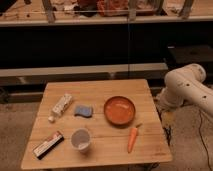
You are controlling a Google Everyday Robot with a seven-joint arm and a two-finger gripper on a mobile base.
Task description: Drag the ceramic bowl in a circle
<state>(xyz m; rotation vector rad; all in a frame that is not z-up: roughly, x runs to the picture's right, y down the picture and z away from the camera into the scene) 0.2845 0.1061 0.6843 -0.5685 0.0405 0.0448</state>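
Note:
The ceramic bowl point(120, 110) is round, shallow and orange-red with a darker rim. It sits upright on the wooden table point(100, 91), right of centre. My white arm point(186, 86) is off the table's right side, apart from the bowl. My gripper is in view, open and pointing down; the arm's rounded links show above it, running toward the right edge of the view.
An orange carrot point(132, 138) lies just in front and to the right of the bowl. A blue sponge point(83, 110) lies to its left, then a white bottle point(61, 105). A translucent cup point(81, 139) and a dark snack bar point(48, 144) are near the front. Shelving stands behind the table.

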